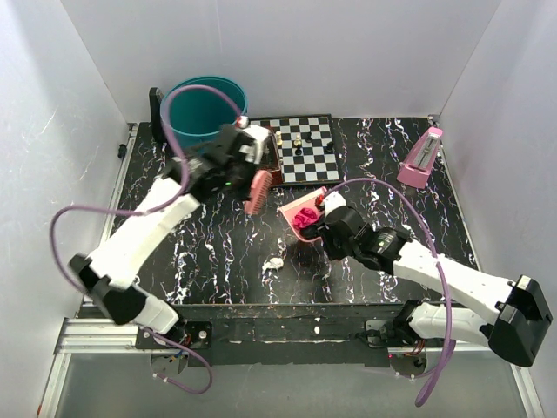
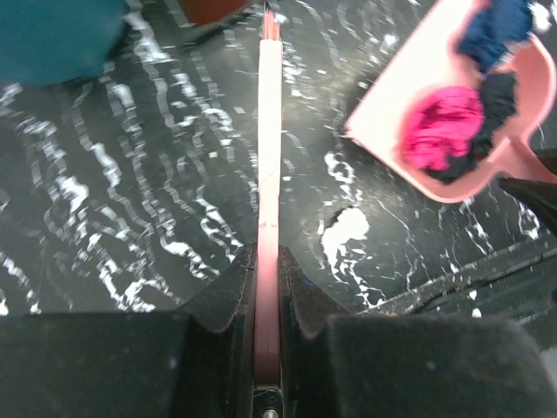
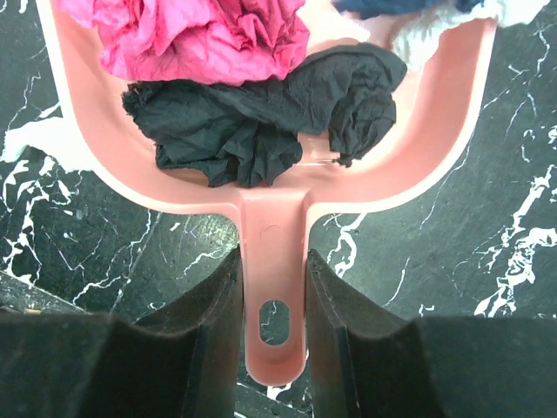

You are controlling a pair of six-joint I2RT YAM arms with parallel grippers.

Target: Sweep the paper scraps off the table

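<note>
Paper scraps (image 1: 306, 216) are mostly being carried in the pink dustpan (image 1: 288, 212), but one white wad (image 1: 274, 262) is being left loose on the table (image 1: 218, 270) near the front edge. The pan's handle is being pinched by the right gripper (image 3: 274, 270), and the pink brush (image 1: 259, 192) is being clamped in the left gripper (image 2: 268, 270) (bristle contact can't be told). Next that wad probably needs brushing in, with the teal bin (image 1: 204, 109) at the back for dumping.

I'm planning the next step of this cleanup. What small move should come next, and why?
Probably bring the left gripper and its brush down beside the white scrap, ready to push it toward the dustpan. That scrap lies loose on the table, while the dustpan, clamped in the right gripper, already holds other scraps.
</note>
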